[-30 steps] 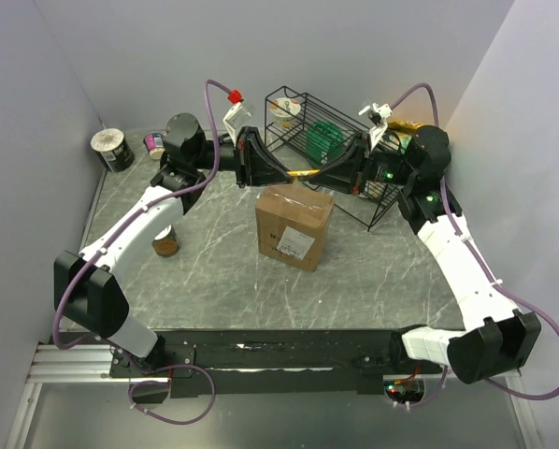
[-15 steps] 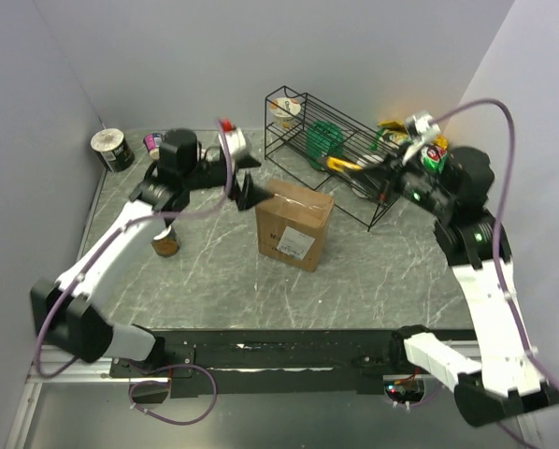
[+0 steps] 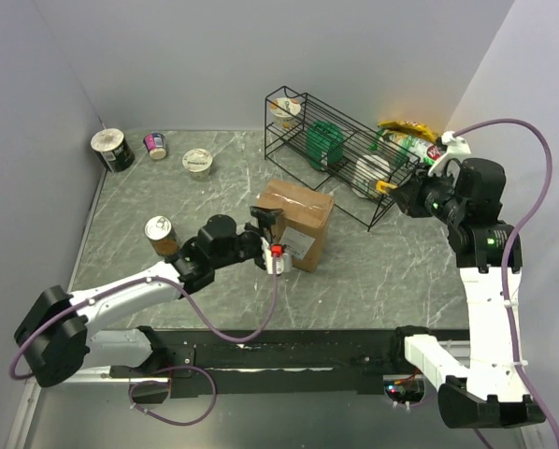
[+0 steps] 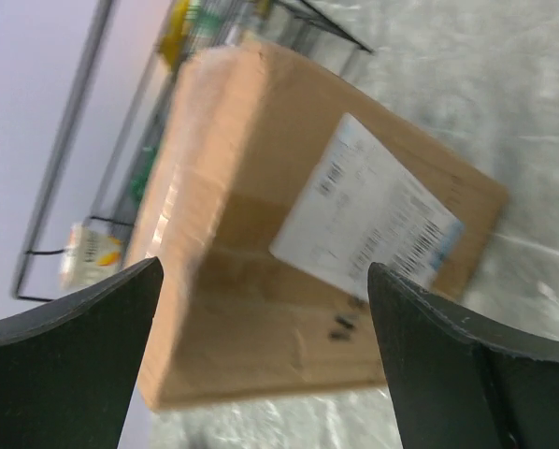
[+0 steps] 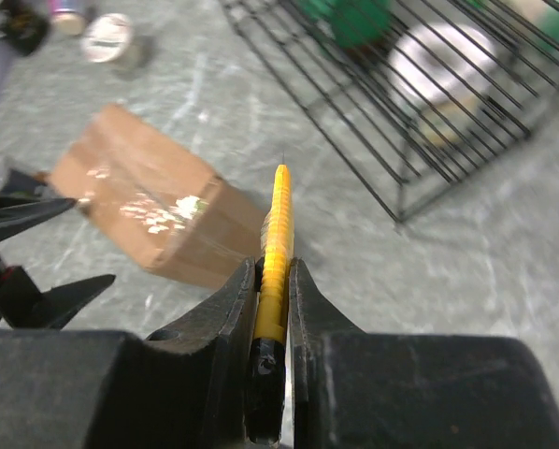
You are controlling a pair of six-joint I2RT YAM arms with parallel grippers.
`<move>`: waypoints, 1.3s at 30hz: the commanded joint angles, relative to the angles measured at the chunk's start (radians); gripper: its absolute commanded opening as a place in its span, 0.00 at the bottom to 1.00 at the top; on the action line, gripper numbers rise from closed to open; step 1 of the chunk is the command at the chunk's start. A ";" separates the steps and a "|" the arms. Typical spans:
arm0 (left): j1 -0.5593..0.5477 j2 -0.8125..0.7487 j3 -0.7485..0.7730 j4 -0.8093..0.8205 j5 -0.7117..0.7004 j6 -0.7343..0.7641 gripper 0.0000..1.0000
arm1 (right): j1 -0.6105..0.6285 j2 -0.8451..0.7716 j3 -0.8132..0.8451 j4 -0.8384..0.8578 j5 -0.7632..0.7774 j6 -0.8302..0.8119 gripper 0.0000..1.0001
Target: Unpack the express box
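Left gripper (image 4: 264, 271) stands spread wide and holds nothing. It sits close up to the box (image 3: 293, 220), which stands upright on the table (image 3: 382, 271) at the middle of the top view. In the left wrist view the two fingers frame the labelled side, with the label (image 4: 368, 210) towards the right. Whether a finger touches the cardboard, you cannot tell from these views.

Right gripper (image 5: 272, 271) is clenched on a yellow cutter (image 5: 278, 234). It is at the right of the top view, near the end of the rack (image 3: 336, 150) and well apart from the box.

Expect the box to be light for its bulk and stiff along its edges and corners. The middle of each panel will likely be springy. The table looks smooth, so a sideways push from the blade will probably slide the box. The tape (image 5: 158, 213) on top is glossy and gives poor grip.

Take hold low on two opposite side walls, near the corners, or brace one vertical edge. Keep your fingers off the taped seam so the cutter has a free path.
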 commanded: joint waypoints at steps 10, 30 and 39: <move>-0.044 -0.250 0.019 -0.392 0.180 -0.200 0.35 | -0.047 -0.082 -0.017 -0.051 0.047 -0.059 0.00; -0.185 0.615 0.294 0.091 -0.221 -0.362 0.01 | -0.097 -0.084 -0.025 0.070 -0.052 0.051 0.00; -0.182 0.653 0.265 0.123 -0.122 -0.333 0.01 | -0.103 -0.061 -0.052 0.118 -0.095 0.036 0.00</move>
